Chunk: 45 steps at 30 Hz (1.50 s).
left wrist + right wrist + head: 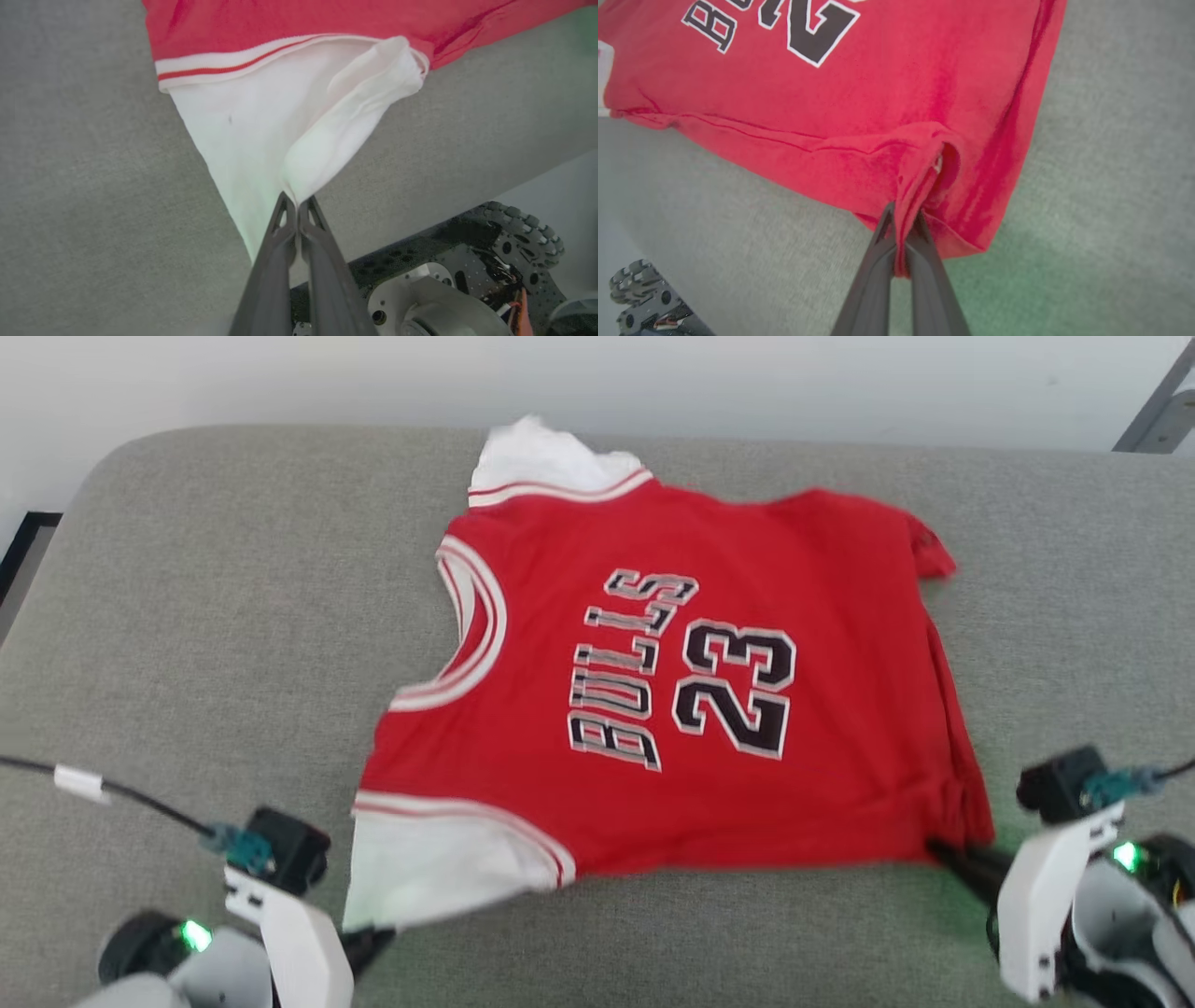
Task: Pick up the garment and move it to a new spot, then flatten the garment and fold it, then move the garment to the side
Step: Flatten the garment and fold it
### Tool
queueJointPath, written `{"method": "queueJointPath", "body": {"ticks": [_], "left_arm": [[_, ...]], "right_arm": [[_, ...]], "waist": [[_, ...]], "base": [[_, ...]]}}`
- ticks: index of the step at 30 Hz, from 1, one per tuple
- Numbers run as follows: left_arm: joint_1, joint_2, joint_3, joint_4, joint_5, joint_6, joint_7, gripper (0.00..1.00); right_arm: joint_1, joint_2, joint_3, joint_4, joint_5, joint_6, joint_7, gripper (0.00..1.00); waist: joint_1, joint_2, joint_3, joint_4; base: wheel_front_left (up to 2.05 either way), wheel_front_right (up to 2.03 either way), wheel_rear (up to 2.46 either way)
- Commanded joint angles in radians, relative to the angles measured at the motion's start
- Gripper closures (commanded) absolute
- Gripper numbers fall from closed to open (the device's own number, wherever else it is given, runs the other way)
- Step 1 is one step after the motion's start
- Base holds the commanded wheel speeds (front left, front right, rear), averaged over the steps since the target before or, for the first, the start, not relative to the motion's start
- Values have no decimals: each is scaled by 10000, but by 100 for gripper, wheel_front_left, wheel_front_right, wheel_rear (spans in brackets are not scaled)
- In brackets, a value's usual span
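Red garment (672, 691) spread across the middle of a grey cushion (187, 616), lettering up, white sleeve ends at far and near left. Near white sleeve end pinched in the clenched left gripper (296, 205); near right red corner clamped by the right gripper (903, 219).

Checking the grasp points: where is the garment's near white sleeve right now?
The garment's near white sleeve sits lower left in the head view, near the grey cushion's front edge, its tip pinched in the left gripper.
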Motion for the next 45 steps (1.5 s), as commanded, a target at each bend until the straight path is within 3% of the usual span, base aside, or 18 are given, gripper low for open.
{"method": "queueJointPath", "body": {"ticks": [1, 10, 16, 19, 25, 30, 35, 40, 45], "left_arm": [[298, 121, -40, -324, -148, 197, 60, 100], [1247, 562, -250, -1349, -709, 939, 345, 100], [891, 970, 53, -1702, -420, 1052, 205, 100], [476, 1320, 351, -1763, -123, 906, 56, 100], [-687, 1688, 878, -1516, 857, 348, -251, 100], [-2126, 1316, 1120, -636, 1771, -521, -415, 100], [-3522, 393, 1022, 958, 2582, -1547, -659, 100], [-4631, -740, 735, 3024, 3119, -2474, -989, 100], [-5289, -1758, 368, 5100, 3071, -3096, -1093, 100]], "right_arm": [[407, -63, -133, -341, 44, 1, 257, 100], [2362, -144, -1101, -2070, -56, 1, 1566, 100], [2980, 327, -2171, -2817, -186, -1, 1707, 100], [3142, 643, -2795, -3224, -321, 1, 1668, 100], [2975, 1234, -3676, -3742, -822, -1, 1864, 100], [2149, 1888, -4244, -3869, -1516, -1, 2083, 100], [891, 2456, -4278, -3349, -2094, -1, 2225, 100], [-273, 2567, -3871, -2338, -2590, -1, 2158, 100], [-1236, 2757, -3388, -1114, -2655, 1, 1891, 100]], "waist": [[0, -1, -31, -26], [0, -1, 36, -118], [0, -1, 252, -192], [0, -1, 375, -208], [0, -1, 614, -285], [0, -1, 938, -436], [0, -1, 1336, -595], [0, -1, 1721, -693], [0, -1, 2016, -772]], "base": [[0, 0, 0], [0, 0, 0], [0, 0, 0], [0, 0, 0], [0, 0, 0], [0, 0, 0], [0, 0, 0], [0, 0, 0], [0, 0, 0]]}}
